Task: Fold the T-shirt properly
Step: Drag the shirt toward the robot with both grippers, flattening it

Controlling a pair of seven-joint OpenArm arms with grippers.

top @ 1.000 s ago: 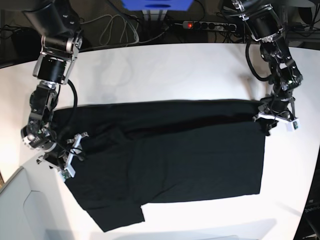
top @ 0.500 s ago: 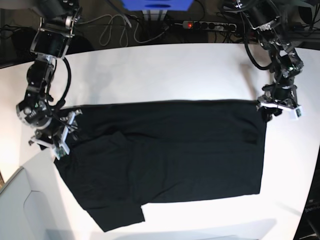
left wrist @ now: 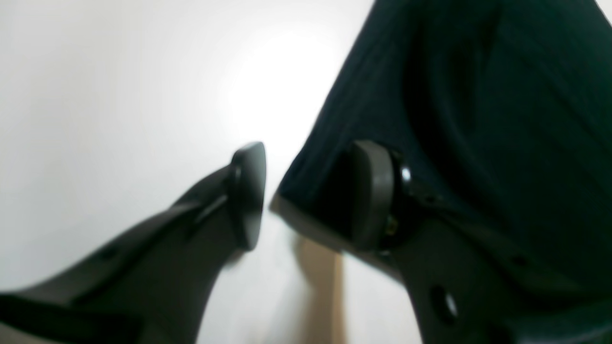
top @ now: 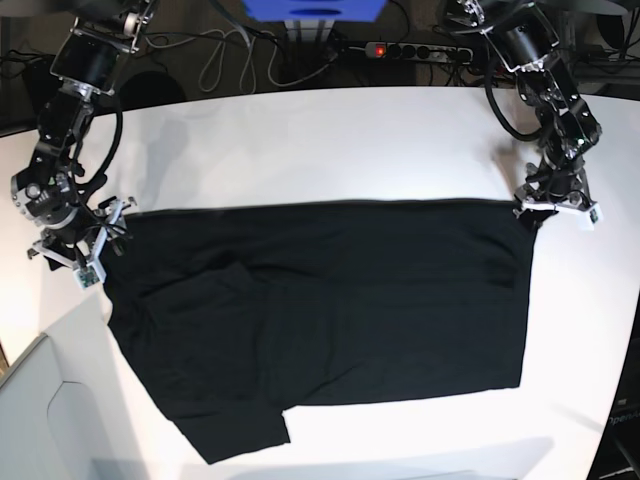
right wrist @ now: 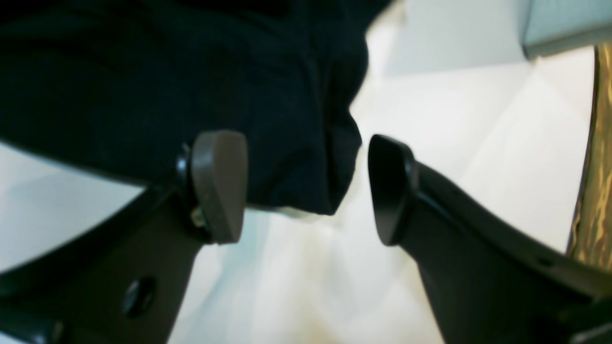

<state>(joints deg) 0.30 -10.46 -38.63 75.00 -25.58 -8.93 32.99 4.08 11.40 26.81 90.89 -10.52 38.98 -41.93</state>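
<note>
The black T-shirt (top: 330,300) lies flat on the white table (top: 320,150), plain side up, with a sleeve poking out at the lower left. My left gripper (top: 545,208) hovers at the shirt's far right corner. In the left wrist view it (left wrist: 306,191) is open, with the shirt's corner (left wrist: 478,95) lying on the table below the fingers. My right gripper (top: 88,250) is at the shirt's far left corner. The right wrist view shows it (right wrist: 306,186) open, the shirt's corner resting on the table below its fingers.
A power strip (top: 420,50) with a red light, loose cables (top: 235,60) and a blue box (top: 315,8) lie behind the table's far edge. A grey panel (top: 40,420) fills the lower left corner. A wooden strip (right wrist: 597,167) runs along the table's side.
Both arms have moved toward the table's far side. Their jaws have widened and let go of the shirt's corners. The raised fold along the far edge now lies flat.
</note>
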